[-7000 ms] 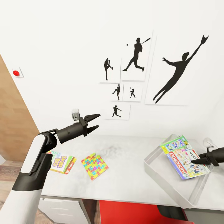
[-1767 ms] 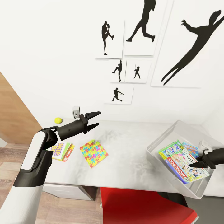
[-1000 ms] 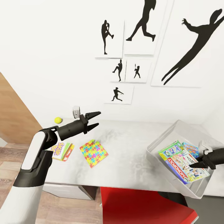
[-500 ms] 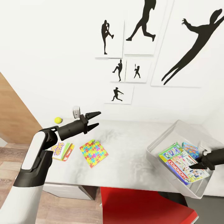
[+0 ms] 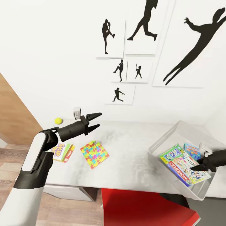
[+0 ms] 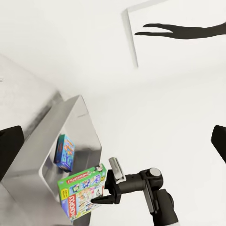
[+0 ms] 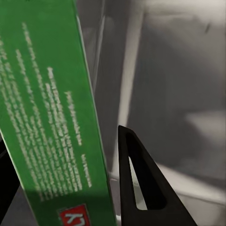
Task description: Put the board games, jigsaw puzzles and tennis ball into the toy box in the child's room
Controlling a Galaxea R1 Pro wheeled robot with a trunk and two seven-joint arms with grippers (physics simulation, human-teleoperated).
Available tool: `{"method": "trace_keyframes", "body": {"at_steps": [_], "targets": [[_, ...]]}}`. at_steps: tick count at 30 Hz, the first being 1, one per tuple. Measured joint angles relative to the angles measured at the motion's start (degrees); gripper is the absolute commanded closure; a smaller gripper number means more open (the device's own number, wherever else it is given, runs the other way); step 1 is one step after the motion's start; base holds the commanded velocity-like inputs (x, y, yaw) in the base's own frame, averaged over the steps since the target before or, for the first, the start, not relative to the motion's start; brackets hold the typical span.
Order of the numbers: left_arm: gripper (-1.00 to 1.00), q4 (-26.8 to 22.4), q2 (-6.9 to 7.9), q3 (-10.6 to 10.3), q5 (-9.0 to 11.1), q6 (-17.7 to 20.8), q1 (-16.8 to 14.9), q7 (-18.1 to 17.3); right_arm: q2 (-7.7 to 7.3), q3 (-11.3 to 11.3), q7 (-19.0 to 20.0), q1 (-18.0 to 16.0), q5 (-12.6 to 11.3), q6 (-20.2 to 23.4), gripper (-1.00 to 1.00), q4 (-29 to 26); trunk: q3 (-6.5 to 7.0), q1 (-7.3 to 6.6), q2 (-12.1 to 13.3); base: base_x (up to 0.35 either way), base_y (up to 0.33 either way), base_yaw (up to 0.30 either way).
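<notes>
Over the toy box (image 5: 163, 142) we are holding the Monopoly box (image 5: 183, 168) pinched in our right pincer (image 5: 195, 166) for lowering beside the blue game (image 5: 192, 150), while our left pincer (image 5: 94, 121) is hanging open and empty.

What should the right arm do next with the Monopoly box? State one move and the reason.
Probably open the right gripper and let go: the Monopoly box already lies inside the toy box, beside the blue game. One finger appears spaced off the box's green edge, so release may have begun.

Glossy printed Monopoly box (image 5: 184, 167), matt grey bin (image 5: 163, 147)
</notes>
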Motion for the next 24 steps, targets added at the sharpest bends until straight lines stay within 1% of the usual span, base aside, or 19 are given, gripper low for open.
{"method": "trace_keyframes", "body": {"at_steps": [9,24], "targets": [[-1.0,0.0,0.0,0.0,0.1,0.0,0.0,0.8,0.02,0.0,0.0,0.0,0.0,0.0,1.0,0.0,-0.66,0.0,0.0,0.0,0.0,0.0],[-1.0,0.0,0.0,0.0,0.1,0.0,0.0,1.1,0.03,-0.1,0.0,-0.1,0.0,0.0,1.0,0.0,-1.94,0.0,0.0,0.0,0.0,0.0]]}}
